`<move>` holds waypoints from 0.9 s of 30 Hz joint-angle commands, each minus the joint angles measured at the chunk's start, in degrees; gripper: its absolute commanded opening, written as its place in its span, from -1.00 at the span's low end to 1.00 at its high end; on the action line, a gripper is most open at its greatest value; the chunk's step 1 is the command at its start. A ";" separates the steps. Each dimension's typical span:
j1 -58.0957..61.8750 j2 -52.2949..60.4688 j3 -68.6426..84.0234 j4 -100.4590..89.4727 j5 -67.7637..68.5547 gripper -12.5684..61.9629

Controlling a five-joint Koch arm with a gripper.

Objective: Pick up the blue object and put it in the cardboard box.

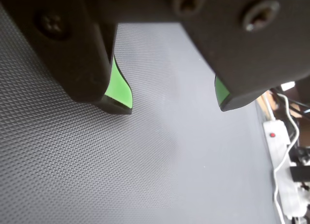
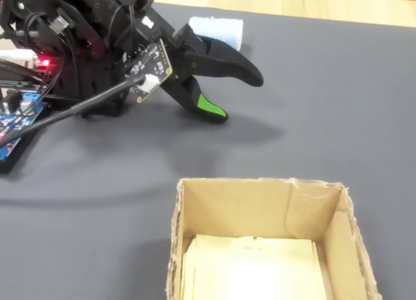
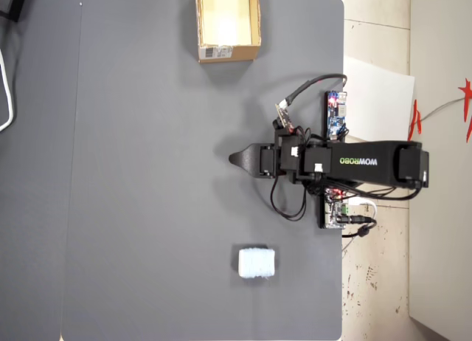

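Observation:
The pale blue object (image 3: 257, 263) lies on the dark grey mat near its lower edge in the overhead view; in the fixed view the blue object (image 2: 218, 30) shows partly behind the arm. The cardboard box (image 3: 228, 54) stands open at the mat's top edge, far from the block. In the fixed view the cardboard box (image 2: 177, 228) is in the foreground with a pale yellowish inside. My gripper (image 3: 236, 159) hovers mid-mat, between the two and touching neither. Its green-padded jaws stand apart over bare mat, so the gripper (image 1: 174, 106) is open and holds nothing, as the gripper (image 2: 239, 97) also shows.
Blue circuit boards (image 3: 335, 116) with wires sit by the arm's base at the mat's right edge. A white power strip (image 1: 277, 136) and cables lie beyond the mat. White paper (image 3: 380, 97) lies on the floor beside the table.

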 commanded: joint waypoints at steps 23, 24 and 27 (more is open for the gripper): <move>0.26 5.01 2.11 2.64 -0.62 0.25; 0.09 5.01 2.11 2.64 -0.53 0.25; -0.35 4.92 1.93 2.55 0.53 0.25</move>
